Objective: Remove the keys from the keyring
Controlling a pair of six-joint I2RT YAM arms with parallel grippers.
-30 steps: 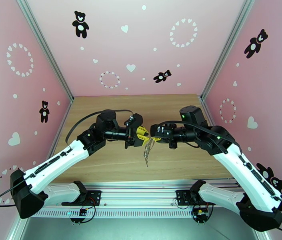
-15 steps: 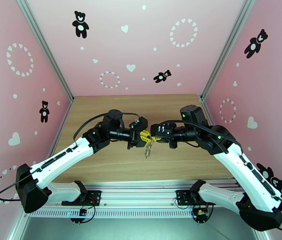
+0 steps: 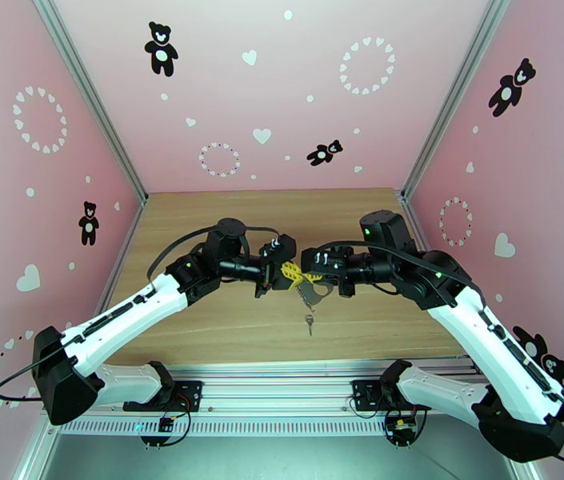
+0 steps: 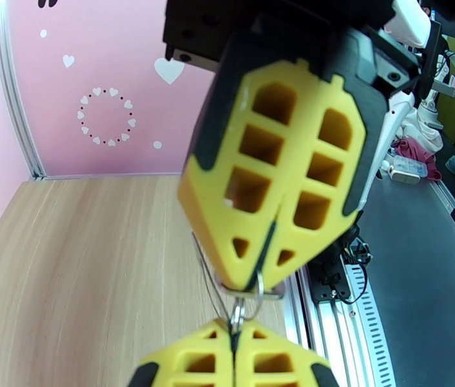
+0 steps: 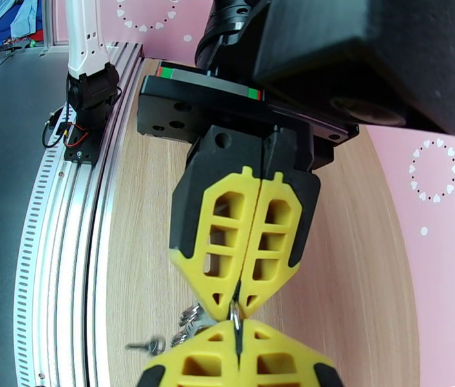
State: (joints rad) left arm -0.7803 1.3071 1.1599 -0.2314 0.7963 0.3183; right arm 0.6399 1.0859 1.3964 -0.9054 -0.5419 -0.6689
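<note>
Over the middle of the wooden table my left gripper [image 3: 290,272] and right gripper [image 3: 306,276] meet tip to tip, both shut on the keyring [image 3: 314,294]. Its silvery loop and ring cluster hang just under the yellow fingers. In the left wrist view a thin ring [image 4: 261,293] sits pinched between the two pairs of fingertips. The right wrist view has the ring cluster [image 5: 188,316] to the left of the tips. One small dark key [image 3: 309,321] shows below the cluster with a gap between them. That key [image 5: 144,346] is also left of the cluster; I cannot tell whether it rests on the table.
Pink walls close the table [image 3: 202,226] on the left, back and right. An aluminium rail [image 3: 282,378] with both arm bases runs along the near edge. Bare wood stretches behind and to either side of the grippers.
The left arm moved right and its gripper closed on the keyring beside the right gripper. The long hanging loop drew up into a short cluster, and one key now sits apart below it.
</note>
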